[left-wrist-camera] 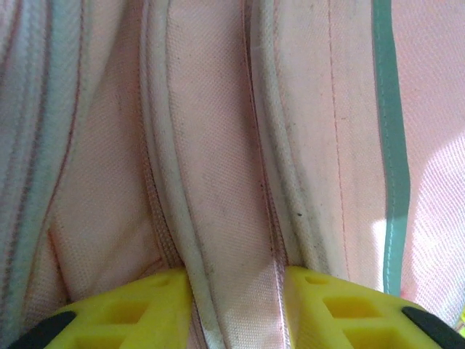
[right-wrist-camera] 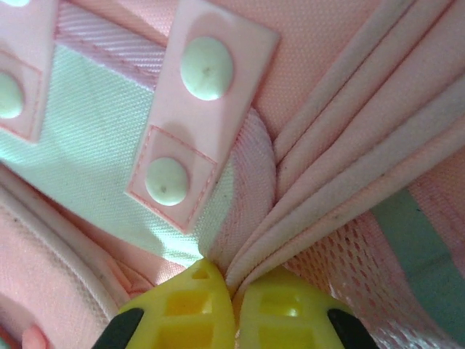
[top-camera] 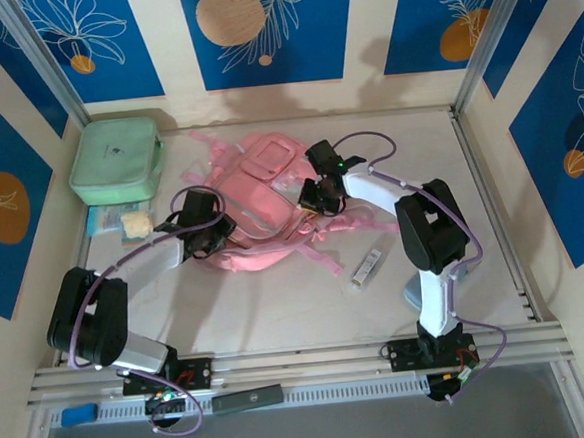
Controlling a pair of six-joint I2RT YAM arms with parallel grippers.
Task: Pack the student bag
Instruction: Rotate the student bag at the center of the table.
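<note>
Mid-table: soft pink woven-fabric backpack lying flat, just right of a mint-green rounded-square soft case. Yellow-fingered left gripper, part-open, is over a piped seam ridge at the near-left edge. Matching right gripper, squeezed tight, clamps gathered pleats beside mesh on the right side.

A mint-green zipped case lies at the far left corner of the bench. Just in front of it sit a small blue packet and a crumpled white lump (what it is cannot be told). A slim white-and-grey tube lies right of centre. On the near rail rest a blue block and a black bar.
</note>
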